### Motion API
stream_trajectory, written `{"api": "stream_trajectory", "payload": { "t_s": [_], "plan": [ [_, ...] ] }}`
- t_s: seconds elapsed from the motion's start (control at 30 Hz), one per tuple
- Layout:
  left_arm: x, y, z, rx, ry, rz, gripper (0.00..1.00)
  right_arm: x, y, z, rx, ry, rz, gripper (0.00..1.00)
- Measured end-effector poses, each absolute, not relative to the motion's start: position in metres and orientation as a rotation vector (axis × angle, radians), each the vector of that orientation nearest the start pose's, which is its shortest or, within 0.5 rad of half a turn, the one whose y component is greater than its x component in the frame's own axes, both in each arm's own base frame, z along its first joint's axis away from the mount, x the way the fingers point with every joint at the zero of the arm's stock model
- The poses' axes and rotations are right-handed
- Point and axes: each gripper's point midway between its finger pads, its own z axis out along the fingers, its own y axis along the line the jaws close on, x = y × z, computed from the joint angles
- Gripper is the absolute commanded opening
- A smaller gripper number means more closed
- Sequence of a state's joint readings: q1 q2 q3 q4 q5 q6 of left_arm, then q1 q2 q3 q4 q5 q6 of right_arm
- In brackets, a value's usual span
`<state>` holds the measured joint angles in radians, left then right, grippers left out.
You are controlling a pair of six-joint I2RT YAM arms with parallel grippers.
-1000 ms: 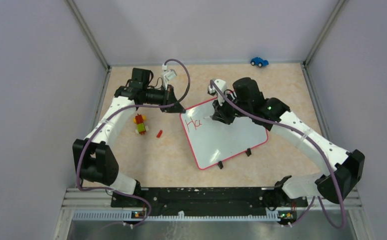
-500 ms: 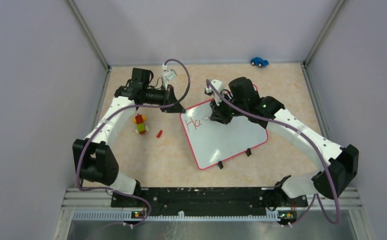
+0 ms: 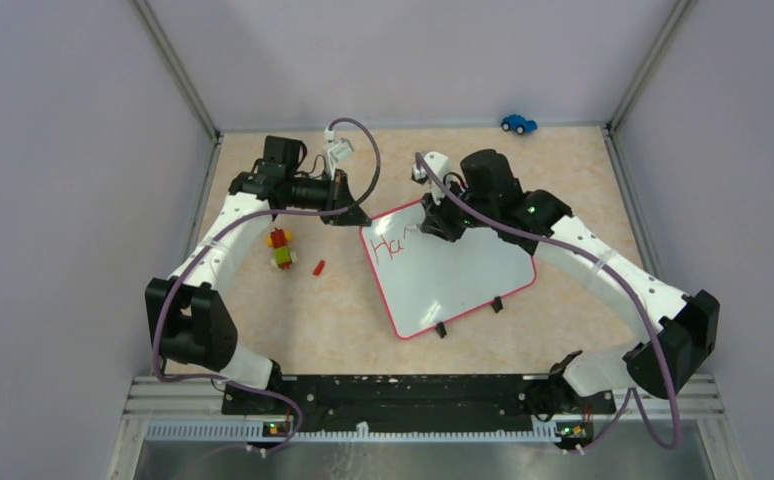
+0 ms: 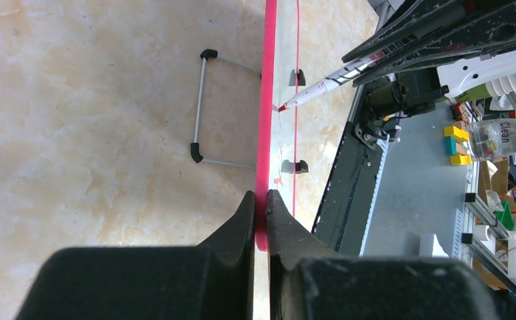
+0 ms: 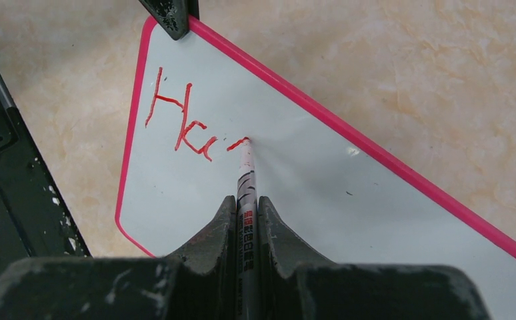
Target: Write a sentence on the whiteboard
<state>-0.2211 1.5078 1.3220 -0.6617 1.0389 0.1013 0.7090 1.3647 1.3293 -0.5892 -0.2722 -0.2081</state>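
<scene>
Whiteboard (image 3: 458,275) rests mid-table (image 3: 343,320): light, stiff and glossy, so it would likely skate under pen pressure. Left gripper (image 4: 260,198) is clamped on its frame (image 4: 266,100) at a corner, the sensible hold. Right gripper (image 5: 245,202) pinches the marker (image 5: 247,170), tip at the barely begun sentence (image 5: 182,127).

White arms (image 3: 213,255) with black joints (image 3: 191,325) — purple cables (image 3: 353,122) looping along, small green lights (image 3: 529,209).

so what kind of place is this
Probably a robotics lab test cell: grey panel walls box in the tabletop, with coloured blocks and a plastic bottle stored beyond it.
</scene>
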Motion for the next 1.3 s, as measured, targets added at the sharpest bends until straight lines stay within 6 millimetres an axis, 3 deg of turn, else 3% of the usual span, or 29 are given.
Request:
{"api": "stream_trajectory", "payload": {
  "t_s": [0.53,1.0,1.3],
  "plan": [
    [0.294,-0.219,0.238,0.817,2.074,-1.290,0.00,0.273,0.282,0.250,-1.113,1.916,0.571,0.00],
    [0.294,-0.219,0.238,0.816,2.075,-1.288,0.00,0.242,0.277,0.215,-1.179,1.987,0.628,0.00],
    [0.294,-0.219,0.238,0.817,2.075,-1.288,0.00,0.234,0.285,0.221,-1.209,1.960,0.678,0.00]
  ]
}}
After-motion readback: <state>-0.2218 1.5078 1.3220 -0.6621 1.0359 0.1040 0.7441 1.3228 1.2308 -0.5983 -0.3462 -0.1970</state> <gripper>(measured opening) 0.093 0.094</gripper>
